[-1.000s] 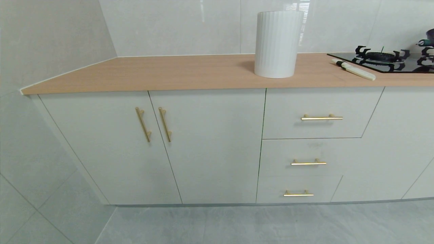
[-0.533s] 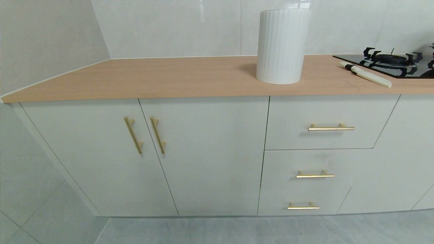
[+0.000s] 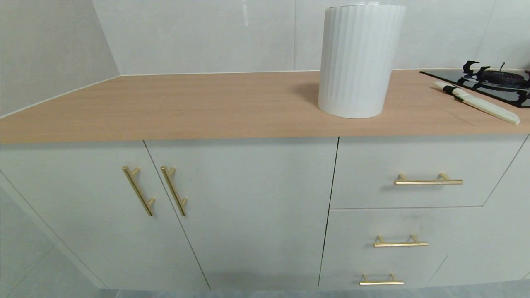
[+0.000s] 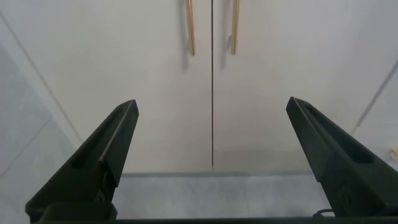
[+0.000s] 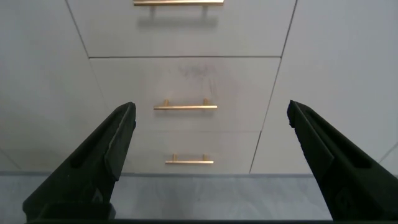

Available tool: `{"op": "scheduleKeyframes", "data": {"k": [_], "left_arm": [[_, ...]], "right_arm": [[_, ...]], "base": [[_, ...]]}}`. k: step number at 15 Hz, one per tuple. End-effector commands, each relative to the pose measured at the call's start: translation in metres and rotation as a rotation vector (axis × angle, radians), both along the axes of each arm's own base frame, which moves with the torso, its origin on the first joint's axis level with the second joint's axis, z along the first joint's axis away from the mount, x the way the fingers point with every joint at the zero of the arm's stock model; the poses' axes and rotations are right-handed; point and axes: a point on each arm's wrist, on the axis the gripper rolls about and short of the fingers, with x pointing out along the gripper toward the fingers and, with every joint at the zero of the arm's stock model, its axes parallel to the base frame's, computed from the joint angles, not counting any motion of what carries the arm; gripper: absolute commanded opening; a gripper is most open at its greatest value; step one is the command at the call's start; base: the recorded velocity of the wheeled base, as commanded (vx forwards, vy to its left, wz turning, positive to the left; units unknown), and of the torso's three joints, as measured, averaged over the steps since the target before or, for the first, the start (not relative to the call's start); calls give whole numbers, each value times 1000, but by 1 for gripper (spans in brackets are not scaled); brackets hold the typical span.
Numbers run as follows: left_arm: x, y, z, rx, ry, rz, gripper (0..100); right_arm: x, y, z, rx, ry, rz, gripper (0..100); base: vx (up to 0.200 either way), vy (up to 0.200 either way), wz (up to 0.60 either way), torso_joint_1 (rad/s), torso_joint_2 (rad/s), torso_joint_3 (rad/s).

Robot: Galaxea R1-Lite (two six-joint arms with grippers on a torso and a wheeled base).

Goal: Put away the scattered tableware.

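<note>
Two cabinet doors (image 3: 248, 198) stand shut at the left, below the countertop (image 3: 186, 103), which runs wide from the wall corner to the white ribbed container (image 3: 356, 62), whose inside is hidden. Farther right the knife (image 3: 476, 102) lies near the counter's front edge, just beside the hob (image 3: 497, 80), which the frame cuts off. Both the left gripper (image 4: 211, 102) and the right gripper (image 5: 210, 106) are spread wide and hold nothing.

Before left claw (image 4: 211, 101), pale double cabinet doors (image 4: 273, 81); before right claw (image 5: 211, 105), pale stacked drawers (image 5: 186, 81); above, wooden surface (image 3: 186, 103) bearing white ribbed cylinder (image 3: 358, 62).
</note>
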Motion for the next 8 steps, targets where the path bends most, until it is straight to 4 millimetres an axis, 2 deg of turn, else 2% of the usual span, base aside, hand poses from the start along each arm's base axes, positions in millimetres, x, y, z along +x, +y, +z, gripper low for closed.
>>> {"op": "scheduleKeyframes", "data": {"k": [1,4,8], "left_arm": [[0,0,0,-10,-2,-1,100],[0,0,0,-5,-2,0,100],[0,0,0,-5,-2,1,100]], "right_arm": [[0,0,0,-1,1,1,100],[0,0,0,-1,1,1,100],[0,0,0,-1,1,1,100]], "base": [[0,0,0,0,0,0],[0,0,0,0,0,0],[0,-200,0,4,1,5]]}}
